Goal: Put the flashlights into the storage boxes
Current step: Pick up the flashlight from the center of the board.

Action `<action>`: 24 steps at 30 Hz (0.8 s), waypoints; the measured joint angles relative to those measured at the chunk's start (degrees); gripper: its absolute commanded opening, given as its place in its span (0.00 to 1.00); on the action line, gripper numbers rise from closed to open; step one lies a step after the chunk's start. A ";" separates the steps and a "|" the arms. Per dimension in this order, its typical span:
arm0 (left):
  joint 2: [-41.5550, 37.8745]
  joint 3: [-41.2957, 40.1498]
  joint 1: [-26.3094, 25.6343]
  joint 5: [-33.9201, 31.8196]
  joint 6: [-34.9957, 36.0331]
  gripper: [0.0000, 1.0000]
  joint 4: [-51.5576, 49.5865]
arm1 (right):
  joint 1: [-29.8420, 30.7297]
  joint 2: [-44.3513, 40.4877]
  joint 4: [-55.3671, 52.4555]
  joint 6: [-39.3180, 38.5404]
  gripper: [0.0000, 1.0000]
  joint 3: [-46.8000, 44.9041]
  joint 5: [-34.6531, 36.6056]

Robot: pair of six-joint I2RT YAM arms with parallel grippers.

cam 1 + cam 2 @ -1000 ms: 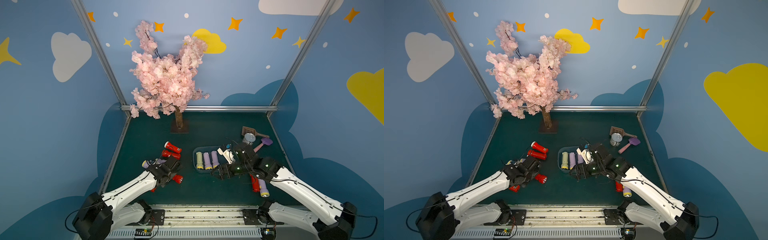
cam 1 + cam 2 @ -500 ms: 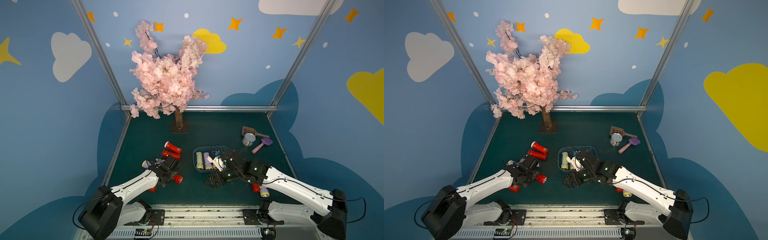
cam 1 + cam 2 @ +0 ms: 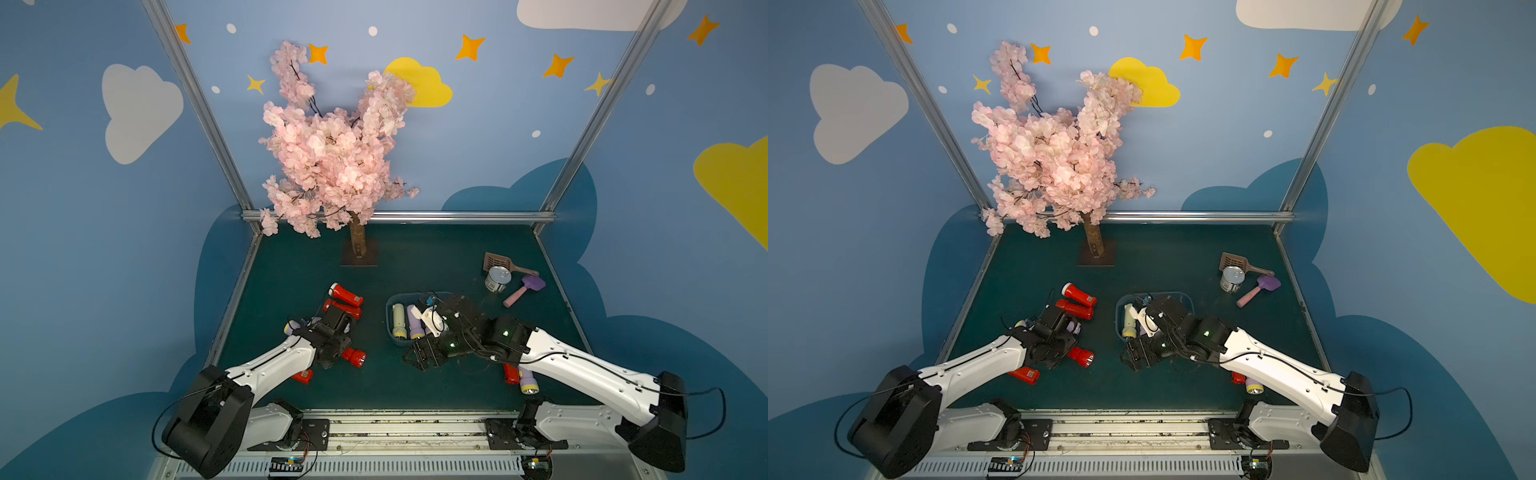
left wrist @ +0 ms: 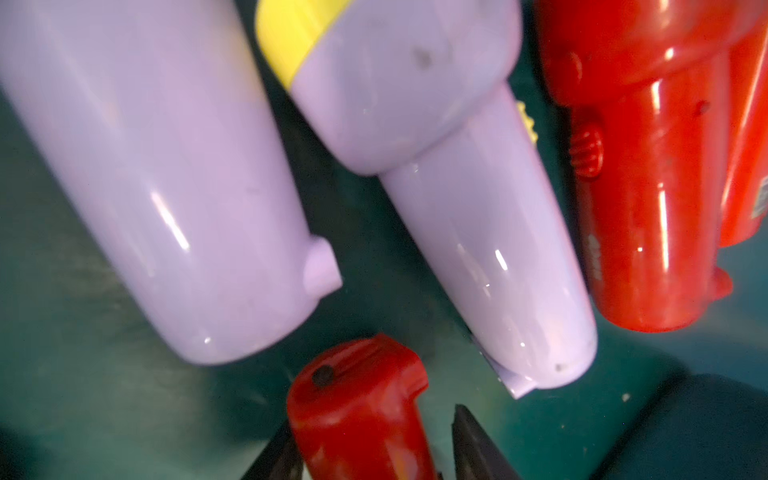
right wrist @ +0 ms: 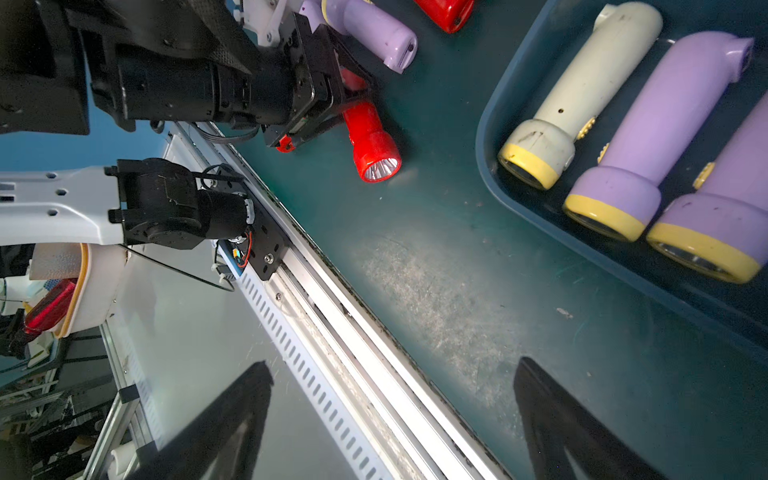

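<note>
The left fingers (image 4: 469,449) straddle a red flashlight (image 4: 357,415) with a gap on one side, so lifting now could drop it; the right fingers (image 5: 548,415) hang open, empty.

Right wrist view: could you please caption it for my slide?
Three flashlights lie in the blue tub; left gripper straddles a red flashlight.
</note>
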 measured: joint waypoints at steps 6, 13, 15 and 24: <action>0.87 0.04 0.46 1.09 0.59 0.34 1.07 | 0.46 0.83 -0.15 0.74 0.91 0.44 0.81; 0.92 0.04 0.52 1.95 1.57 0.23 1.44 | 0.46 0.83 -0.20 0.81 0.91 0.74 1.64; 0.83 0.04 0.26 2.12 1.73 0.23 1.44 | 0.48 0.83 -0.20 0.81 0.91 0.74 1.75; -1.20 2.71 -4.63 3.21 2.64 0.23 -4.96 | 0.39 0.76 -1.38 0.74 0.91 0.74 3.82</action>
